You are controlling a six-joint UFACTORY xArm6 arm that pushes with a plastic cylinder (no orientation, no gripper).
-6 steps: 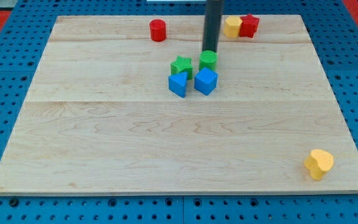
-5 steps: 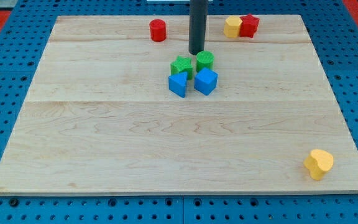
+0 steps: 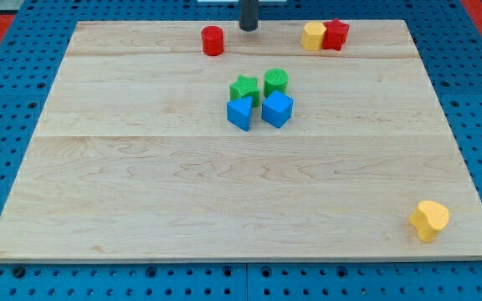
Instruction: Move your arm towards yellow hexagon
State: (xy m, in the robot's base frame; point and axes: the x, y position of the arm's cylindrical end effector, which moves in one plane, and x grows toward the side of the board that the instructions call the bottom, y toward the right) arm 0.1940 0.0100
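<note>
The yellow hexagon (image 3: 312, 35) sits near the view's top edge of the wooden board, touching a red star-like block (image 3: 335, 33) on its right. My tip (image 3: 248, 29) is at the view's top, between the red cylinder (image 3: 212, 40) and the yellow hexagon, well to the hexagon's left and not touching any block.
A cluster sits mid-board: a green star (image 3: 243, 88), a green cylinder (image 3: 276, 81), a blue block (image 3: 239, 113) and a blue cube (image 3: 277, 109). A yellow heart-like block (image 3: 428, 220) lies at the bottom right corner. The board (image 3: 141, 184) lies on a blue pegboard.
My tip has moved from beside the green cylinder up and to the left, to the view's top edge of the board. The green cylinder has moved slightly left.
</note>
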